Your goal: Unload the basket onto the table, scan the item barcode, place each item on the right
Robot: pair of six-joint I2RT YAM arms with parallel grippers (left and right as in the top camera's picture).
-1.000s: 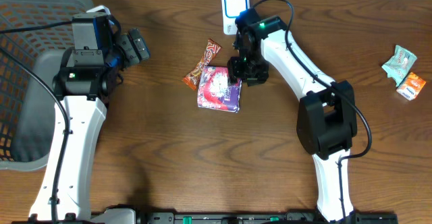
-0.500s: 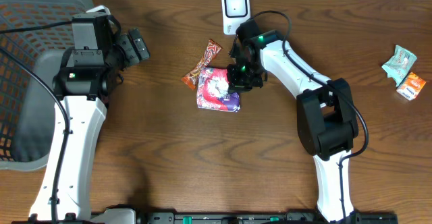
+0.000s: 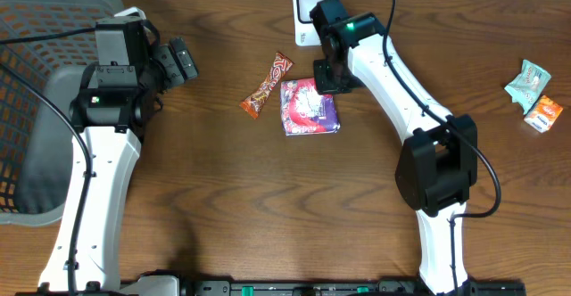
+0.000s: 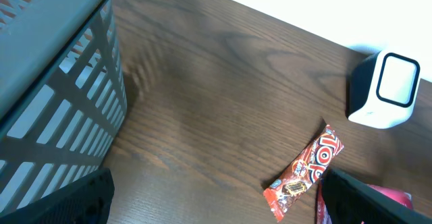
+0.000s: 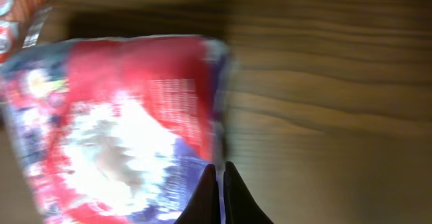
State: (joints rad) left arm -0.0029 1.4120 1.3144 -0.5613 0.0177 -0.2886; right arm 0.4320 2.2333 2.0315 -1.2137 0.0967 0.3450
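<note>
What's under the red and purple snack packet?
Wooden table shows all around the snack packet, so likely just table. The spot right underneath is covered by the packet itself.

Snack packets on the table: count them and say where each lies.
4. A red bar left of centre; a purple pouch just right of it; a teal packet and an orange packet together at the right edge. Some may be hidden.
</note>
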